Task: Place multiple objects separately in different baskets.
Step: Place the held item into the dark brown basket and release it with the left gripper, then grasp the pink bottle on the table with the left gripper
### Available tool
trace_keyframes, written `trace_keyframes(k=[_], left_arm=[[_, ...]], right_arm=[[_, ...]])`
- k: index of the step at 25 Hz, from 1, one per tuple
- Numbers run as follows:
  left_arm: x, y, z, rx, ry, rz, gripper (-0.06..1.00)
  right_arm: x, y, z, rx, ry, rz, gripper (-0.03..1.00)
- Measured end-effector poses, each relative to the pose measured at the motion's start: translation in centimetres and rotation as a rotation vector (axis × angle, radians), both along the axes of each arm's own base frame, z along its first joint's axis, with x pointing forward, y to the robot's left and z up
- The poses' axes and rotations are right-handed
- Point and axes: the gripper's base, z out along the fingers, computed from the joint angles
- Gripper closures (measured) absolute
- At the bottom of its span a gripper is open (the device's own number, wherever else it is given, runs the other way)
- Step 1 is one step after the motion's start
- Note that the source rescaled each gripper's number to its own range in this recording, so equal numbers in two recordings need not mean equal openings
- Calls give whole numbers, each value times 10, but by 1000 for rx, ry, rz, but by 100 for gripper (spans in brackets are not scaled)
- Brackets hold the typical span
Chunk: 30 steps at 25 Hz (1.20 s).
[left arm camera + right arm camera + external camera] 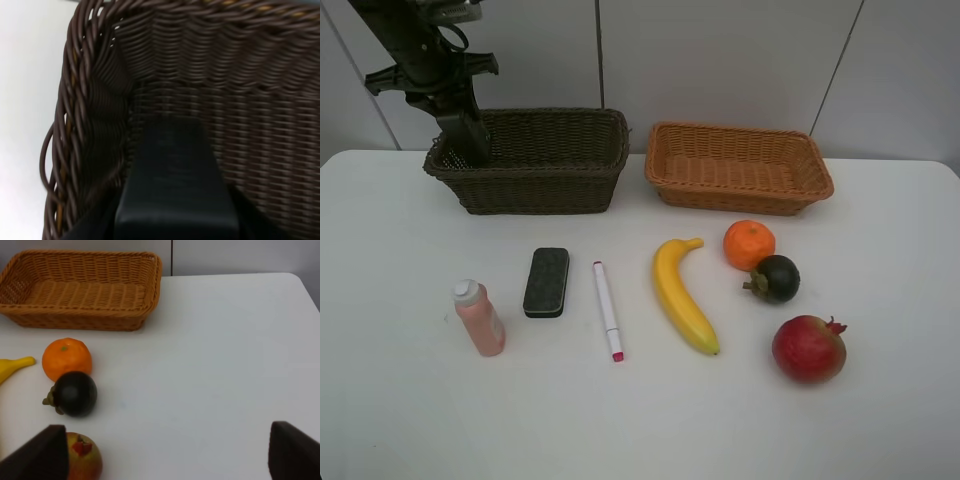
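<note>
My left gripper (470,143) reaches down into the left end of the dark brown basket (550,190), shut on the black bottle (175,185), which stands close to the basket's woven corner (90,125). The light orange basket (740,195) holds nothing. In a row on the table lie the pink bottle (480,318), black eraser (546,282), marker (608,310), banana (680,295), orange (749,245), mangosteen (776,279) and pomegranate (808,348). My right gripper (165,460) is open, above the table to the right of the pomegranate (82,457); the exterior high view does not show it.
The white table (880,400) has bare surface in front of the row and to the right of the fruit. A tiled wall rises directly behind both baskets.
</note>
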Motion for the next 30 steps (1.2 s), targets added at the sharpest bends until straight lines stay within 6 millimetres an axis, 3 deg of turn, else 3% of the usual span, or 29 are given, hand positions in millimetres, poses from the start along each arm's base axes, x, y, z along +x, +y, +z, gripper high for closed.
trace_keyframes(k=[3, 4, 7, 9, 12, 20, 23, 30], left_arm=[[5, 0, -19, 13, 22, -12, 58], [5, 0, -22, 15, 26, -17, 52], [5, -1, -18, 16, 19, -27, 16], [4, -4, -11, 10, 36, -24, 3], [1, -4, 4, 6, 84, -19, -2], [-15, -6, 54, -9, 79, -32, -2], [-45, -13, 69, -30, 108, -75, -2], [-178, -17, 89, -63, 225, -131, -2]], right_arm=[[0, 0, 0, 0, 0, 0, 17], [0, 0, 0, 0, 0, 0, 17], [0, 0, 0, 0, 0, 0, 17], [0, 0, 0, 0, 0, 0, 17], [0, 0, 0, 0, 0, 0, 17], [0, 0, 0, 0, 0, 0, 17], [0, 0, 0, 0, 0, 0, 17], [0, 0, 0, 0, 0, 0, 17]])
